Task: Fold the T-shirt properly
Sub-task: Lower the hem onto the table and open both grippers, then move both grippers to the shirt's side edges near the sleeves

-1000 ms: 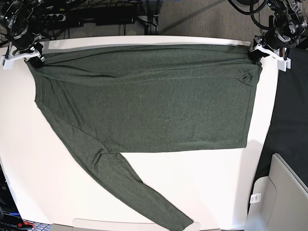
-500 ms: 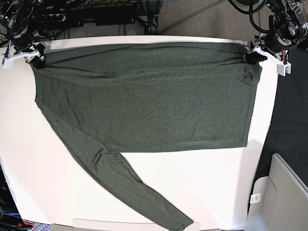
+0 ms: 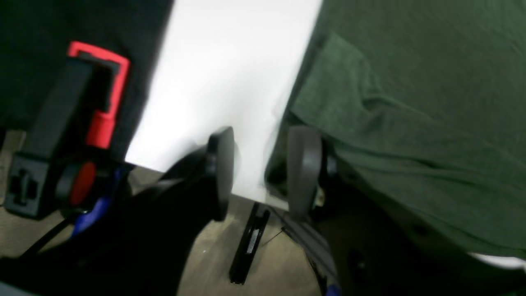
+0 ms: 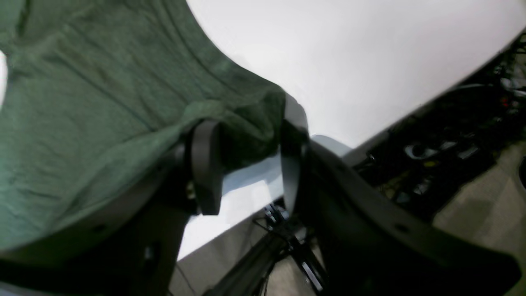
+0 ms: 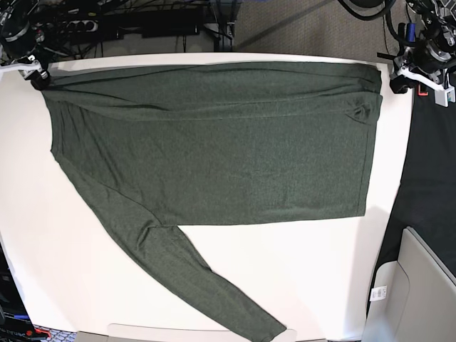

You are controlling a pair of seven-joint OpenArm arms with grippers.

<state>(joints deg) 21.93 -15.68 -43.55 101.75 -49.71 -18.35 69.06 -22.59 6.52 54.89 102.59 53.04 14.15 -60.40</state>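
The T-shirt [image 5: 214, 142] lies spread flat across my white worktop [image 5: 299, 285], one long sleeve trailing to the near edge. My left hand [image 3: 263, 172] hangs partly open beside its far corner, off the cloth. My right hand [image 4: 246, 164] is partly open too; blurred fabric seems to sit between its fingers, ungripped.

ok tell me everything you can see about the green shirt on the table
The T-shirt is dark olive, heathered, thin knit, plain. It lies flat on the white table, body folded into a wide rectangle along the far edge, one long sleeve trailing diagonally to the near edge. Both end effectors look open: the left end effector is just off its corner, and the right end effector straddles a bunched corner.
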